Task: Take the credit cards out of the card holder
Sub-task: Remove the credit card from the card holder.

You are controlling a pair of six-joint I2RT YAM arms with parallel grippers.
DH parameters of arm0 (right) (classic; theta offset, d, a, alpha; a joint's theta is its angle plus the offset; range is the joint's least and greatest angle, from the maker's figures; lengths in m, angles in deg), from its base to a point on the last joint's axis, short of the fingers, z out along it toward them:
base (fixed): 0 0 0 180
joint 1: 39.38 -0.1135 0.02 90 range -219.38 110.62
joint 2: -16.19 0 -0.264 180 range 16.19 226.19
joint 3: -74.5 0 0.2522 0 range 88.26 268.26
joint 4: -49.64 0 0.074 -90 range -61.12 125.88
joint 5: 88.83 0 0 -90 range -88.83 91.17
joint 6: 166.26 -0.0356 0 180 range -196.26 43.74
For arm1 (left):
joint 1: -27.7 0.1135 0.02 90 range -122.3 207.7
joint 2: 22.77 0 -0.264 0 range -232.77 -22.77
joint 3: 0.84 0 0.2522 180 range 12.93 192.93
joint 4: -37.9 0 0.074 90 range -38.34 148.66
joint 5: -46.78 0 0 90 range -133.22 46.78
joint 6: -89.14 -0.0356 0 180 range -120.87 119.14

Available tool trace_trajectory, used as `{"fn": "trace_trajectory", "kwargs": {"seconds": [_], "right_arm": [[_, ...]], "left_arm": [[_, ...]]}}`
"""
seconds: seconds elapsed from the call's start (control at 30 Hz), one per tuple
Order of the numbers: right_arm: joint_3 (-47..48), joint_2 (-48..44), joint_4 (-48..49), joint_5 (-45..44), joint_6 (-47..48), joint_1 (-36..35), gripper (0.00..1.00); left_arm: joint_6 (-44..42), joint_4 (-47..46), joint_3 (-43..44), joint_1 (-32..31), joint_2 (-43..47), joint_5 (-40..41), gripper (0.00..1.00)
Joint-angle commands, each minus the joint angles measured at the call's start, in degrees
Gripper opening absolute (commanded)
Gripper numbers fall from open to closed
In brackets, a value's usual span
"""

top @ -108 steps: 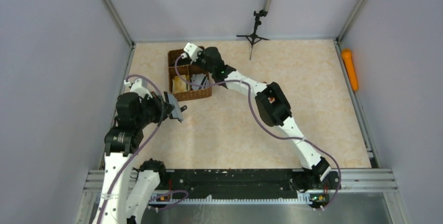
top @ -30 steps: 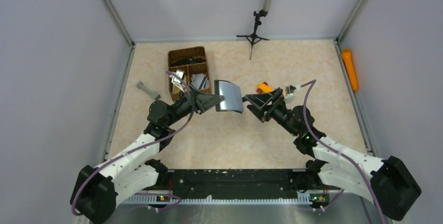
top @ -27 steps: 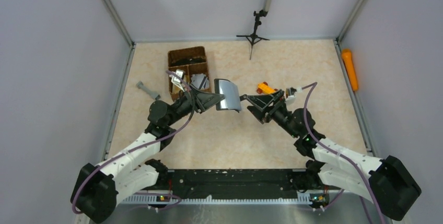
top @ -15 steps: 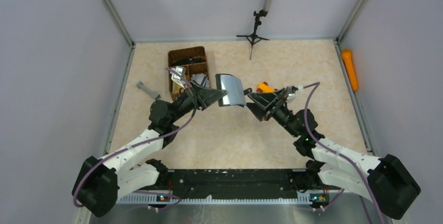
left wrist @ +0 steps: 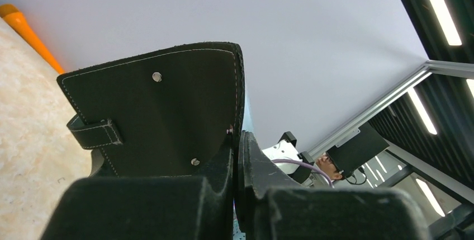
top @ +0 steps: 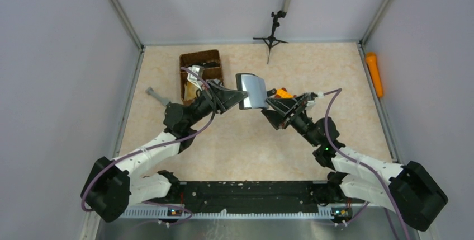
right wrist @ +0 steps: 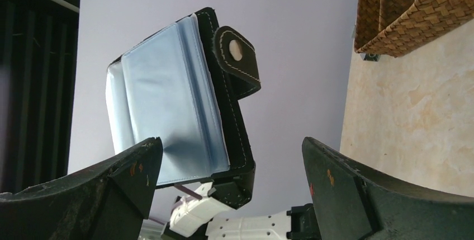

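Left gripper [top: 238,100] clamped on card holder [top: 251,90] edge; right gripper [top: 266,107] spread wide. Blue sleeves [right wrist: 167,100] to be approached squarely, jaws centred on open edge before closing.

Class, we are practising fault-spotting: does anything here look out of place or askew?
An orange cylinder lies beyond the right edge of the table, against the wall. The card holder hangs open and tilted in the air, but the left pincer is shut on its edge.
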Motion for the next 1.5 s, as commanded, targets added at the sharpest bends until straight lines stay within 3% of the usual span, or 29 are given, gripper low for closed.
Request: {"fn": "trace_trajectory", "kwargs": {"seconds": [0.0, 0.23, 0.5, 0.67, 1.03, 1.2, 1.33, 1.47], "right_arm": [[1.2, 2.0, 6.7, 1.4, -2.9, 0.3, 0.97], [1.4, 0.8, 10.3, 0.6, -3.0, 0.3, 0.94], [1.4, -2.4, 9.1, -0.8, 0.6, 0.3, 0.67], [3.1, -4.8, 3.8, -0.8, 7.2, 0.3, 0.51], [8.8, -6.7, -7.3, 1.9, 22.0, 0.3, 0.11], [11.2, -8.7, -18.9, 1.0, 30.0, 0.3, 0.01], [12.1, -9.1, -22.2, 1.9, 34.9, 0.2, 0.00], [11.9, -9.0, -21.4, 3.0, 36.7, 0.0, 0.00]], "left_arm": [[1.9, -8.7, 1.9, -0.5, -1.6, 0.1, 0.00], [1.2, -8.4, -0.9, -0.5, -0.4, 0.7, 0.00], [-4.6, 2.3, -3.3, -0.4, 6.2, 2.4, 0.00], [-9.8, 14.2, -2.2, -0.5, 9.9, 1.1, 0.00], [-15.4, 25.6, -0.6, -0.5, 11.6, -0.2, 0.00], [-20.3, 35.6, 0.5, -0.5, 13.4, 2.5, 0.20], [-22.3, 37.7, 0.6, -0.5, 12.0, 1.7, 0.57], [-22.4, 38.3, 1.4, -0.6, 9.1, 0.9, 0.74]]}}
